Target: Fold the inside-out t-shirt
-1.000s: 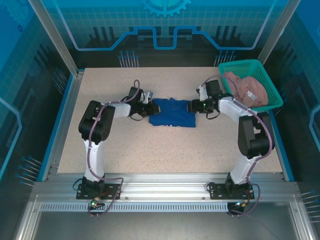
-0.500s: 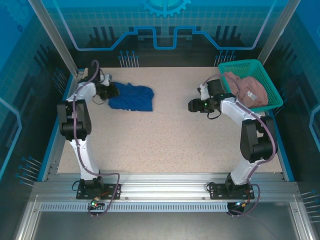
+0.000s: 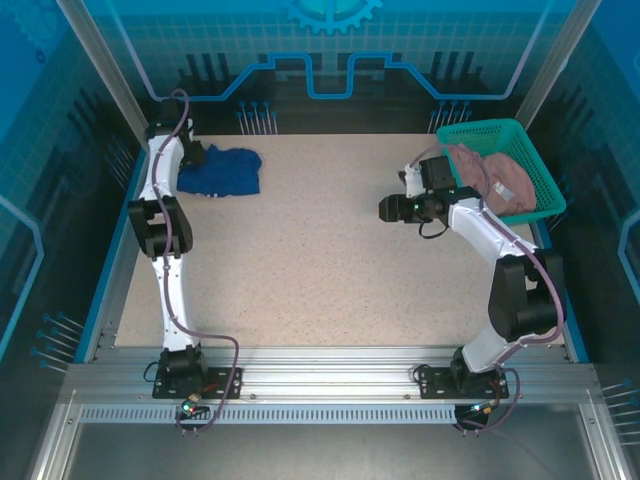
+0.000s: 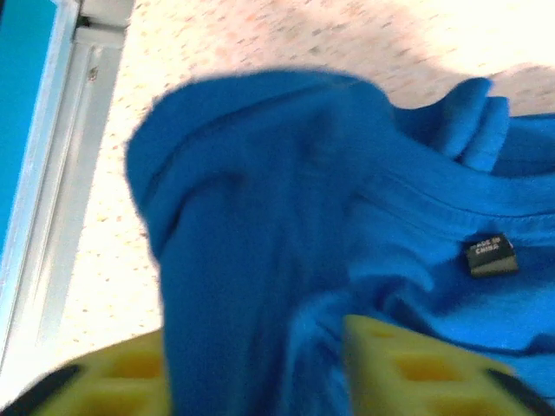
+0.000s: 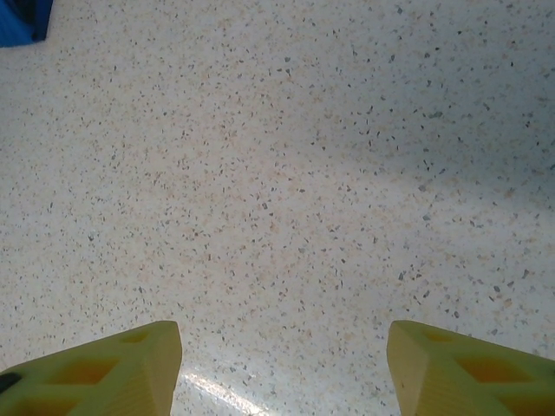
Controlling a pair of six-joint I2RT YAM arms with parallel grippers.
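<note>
The inside-out t-shirt (image 3: 222, 170) lies bunched in the table's far left corner, royal blue, with its neck label (image 4: 491, 256) showing. My left gripper (image 3: 193, 156) is at the shirt's left edge, the arm stretched far back. In the left wrist view the left gripper (image 4: 256, 347) has its yellow fingers (image 4: 408, 368) apart, and a fold of blue cloth (image 4: 251, 225) lies loose between them. My right gripper (image 3: 386, 209) hovers right of centre. From its own wrist camera the right gripper (image 5: 282, 364) stands open over bare speckled tabletop (image 5: 286, 173), nothing between its fingers.
A green basket (image 3: 520, 135) at the back right holds a pinkish-beige garment (image 3: 490, 180). A metal rail and blue wall (image 4: 43, 173) run close along the shirt's left side.
The left arm dragged the shirt from the table's middle to the far left corner, and its jaws have parted from shut. The right gripper stayed about where it was.
</note>
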